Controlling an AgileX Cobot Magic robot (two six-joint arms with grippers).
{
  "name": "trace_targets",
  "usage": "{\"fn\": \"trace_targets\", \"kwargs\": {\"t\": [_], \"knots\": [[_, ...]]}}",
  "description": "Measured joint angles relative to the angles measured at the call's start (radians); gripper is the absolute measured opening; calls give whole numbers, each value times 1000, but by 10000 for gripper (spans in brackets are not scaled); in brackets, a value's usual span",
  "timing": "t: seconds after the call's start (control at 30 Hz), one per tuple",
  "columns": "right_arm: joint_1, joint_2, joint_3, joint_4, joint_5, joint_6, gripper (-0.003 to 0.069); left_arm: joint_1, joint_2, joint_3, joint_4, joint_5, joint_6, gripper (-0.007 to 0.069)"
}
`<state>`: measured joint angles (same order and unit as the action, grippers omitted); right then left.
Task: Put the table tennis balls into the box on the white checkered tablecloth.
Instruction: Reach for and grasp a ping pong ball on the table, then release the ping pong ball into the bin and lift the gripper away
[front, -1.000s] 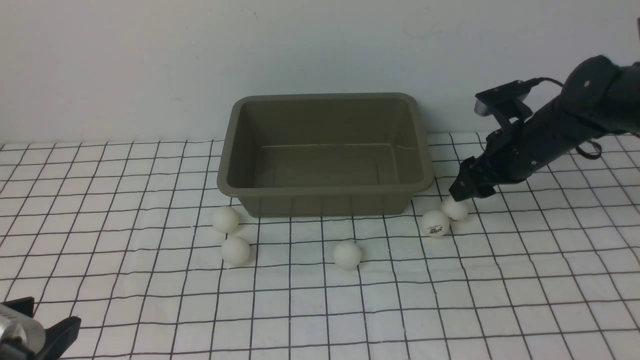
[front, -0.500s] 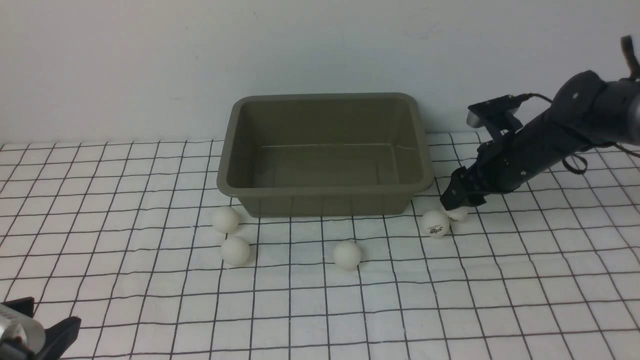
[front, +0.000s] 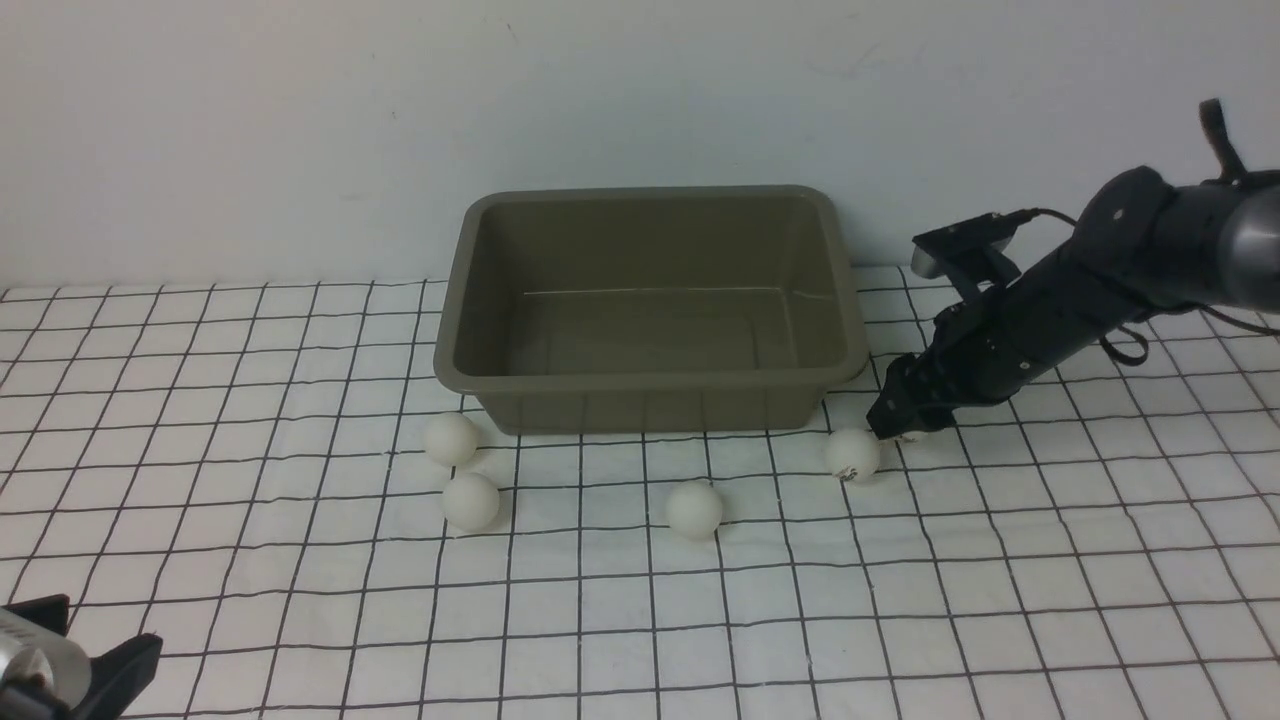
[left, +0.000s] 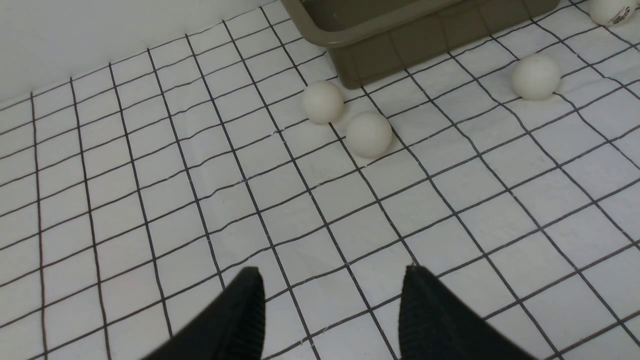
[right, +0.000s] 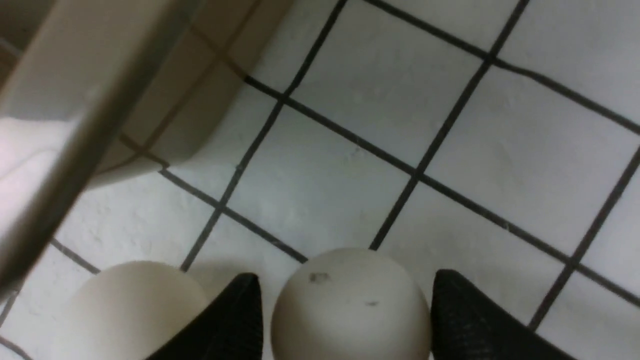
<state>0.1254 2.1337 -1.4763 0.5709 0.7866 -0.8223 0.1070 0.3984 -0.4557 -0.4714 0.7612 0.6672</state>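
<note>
The olive-grey box (front: 650, 385) stands on the white checkered tablecloth (front: 1000, 600). Two table tennis balls (front: 451, 438) (front: 470, 500) lie by its front left corner, and a third ball (front: 694, 508) lies in front of it. A printed ball (front: 852, 454) sits off the front right corner. My right gripper (front: 893, 430) is down on the cloth beside it. In the right wrist view, another ball (right: 350, 305) rests between that gripper's (right: 346, 274) open fingers (right: 465, 320), and the neighbouring ball (right: 132, 310) lies outside them. My left gripper (left: 332, 270) is open and empty over bare cloth.
A plain white wall rises just behind the box. The box's corner (right: 150, 100) is close to my right gripper. Only a bit of my left gripper (front: 80, 675) shows at the front view's near left corner, well short of the balls (left: 369, 134).
My right gripper has come down and to the left until its fingers straddle the ball by the box's right corner. The printed ball beside it has rolled slightly left. The left arm has not moved.
</note>
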Motion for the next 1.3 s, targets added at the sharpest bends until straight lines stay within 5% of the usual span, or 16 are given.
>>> {"fn": "trace_targets", "kwargs": {"t": [0.1, 0.6, 1.0, 1.3], "knots": [[0, 0, 0, 0, -19, -2, 365, 0, 0, 0, 0, 1, 0, 335], [0, -160, 0, -38, -67, 2, 364, 0, 0, 0, 0, 2, 0, 335], [90, -230, -30, 229, -91, -185, 364, 0, 0, 0, 0, 3, 0, 335], [118, -99, -161, 253, -93, -204, 364, 0, 0, 0, 0, 30, 0, 335]]}}
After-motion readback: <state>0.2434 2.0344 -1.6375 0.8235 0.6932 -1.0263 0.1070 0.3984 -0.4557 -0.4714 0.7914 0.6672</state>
